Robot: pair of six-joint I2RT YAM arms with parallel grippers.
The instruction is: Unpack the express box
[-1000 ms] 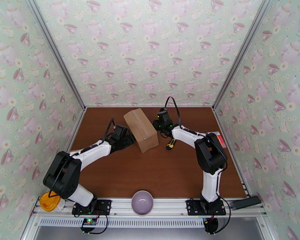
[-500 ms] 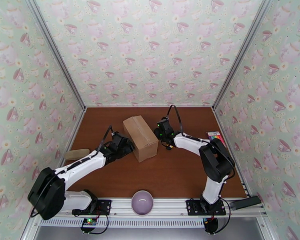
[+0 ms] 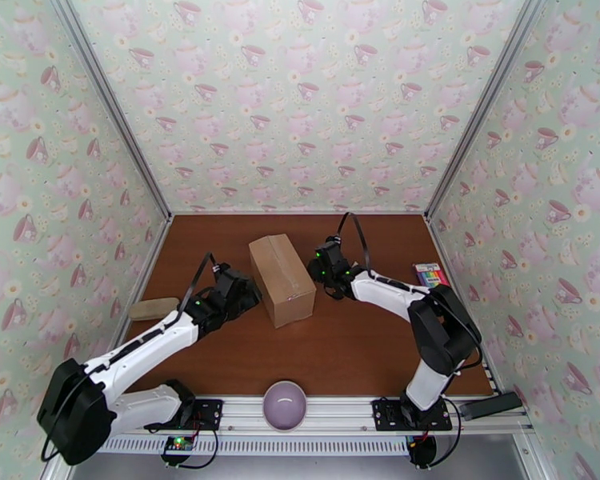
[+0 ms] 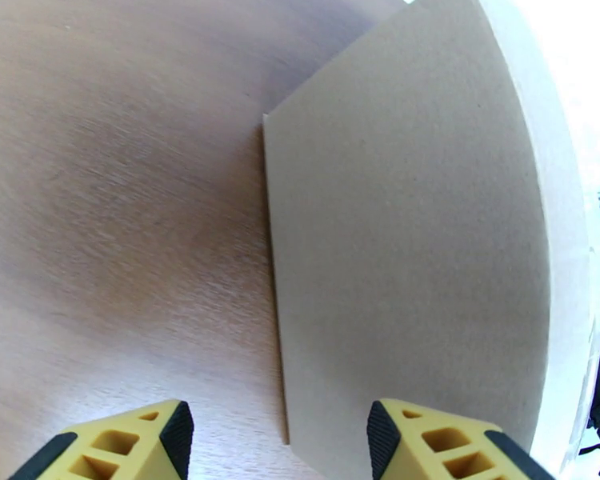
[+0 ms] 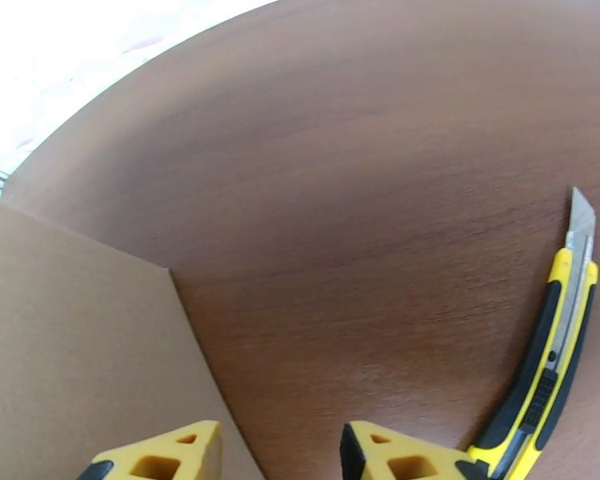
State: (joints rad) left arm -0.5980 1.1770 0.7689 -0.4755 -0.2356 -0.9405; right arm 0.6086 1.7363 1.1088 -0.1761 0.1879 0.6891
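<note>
While closed, express box between left pincer and right pincer

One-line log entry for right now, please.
box: shut, seam up | left gripper: open, facing box side | right gripper: open, at box corner | knife: lying loose, blade out

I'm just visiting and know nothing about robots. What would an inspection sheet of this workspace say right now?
Surface: brown wooden table.
Job's things: express box, flaps closed, standing between the two arms.
Clutter: utility knife, blade out, lying on the table; purple bowl on the front rail; flat tan piece at left; colourful packet at right.
Grippers: left gripper open, facing the box's side; right gripper open, at the box's corner.
Cables: black cables looping above each wrist.
Surroundings: teacup-patterned walls.
</note>
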